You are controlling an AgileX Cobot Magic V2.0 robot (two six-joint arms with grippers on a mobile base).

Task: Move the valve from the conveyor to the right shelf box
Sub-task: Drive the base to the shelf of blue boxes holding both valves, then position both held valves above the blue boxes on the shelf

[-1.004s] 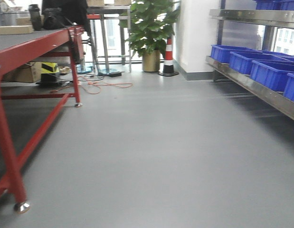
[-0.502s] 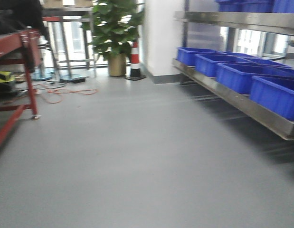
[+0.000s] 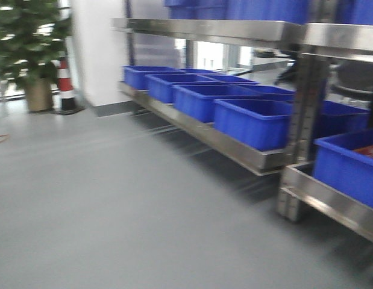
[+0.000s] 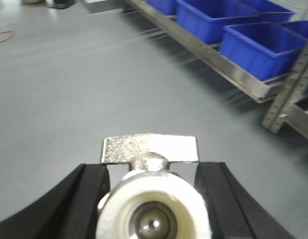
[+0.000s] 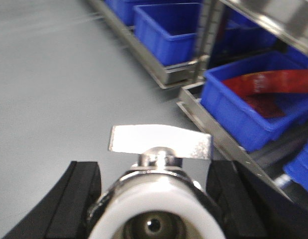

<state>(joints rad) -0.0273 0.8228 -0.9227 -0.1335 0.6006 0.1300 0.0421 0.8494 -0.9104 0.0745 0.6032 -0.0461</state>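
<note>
Two claws loaded: left gripper [image 4: 154, 170] clamped on valve [image 4: 153, 214], right gripper [image 5: 153, 168] clamped on second valve [image 5: 154, 214]. View swung right: red table gone, shelf [image 3: 246, 155] with blue boxes [image 3: 258, 123] now close. Placement next.

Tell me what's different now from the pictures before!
The front view swung to the right. The red table slid out of sight, the plant and striped cone moved to the left edge, and the shelf with its blue boxes came much closer. The boxes stay on the shelf. The left gripper and right gripper each hold a valve, but earlier pictures don't show them.
</note>
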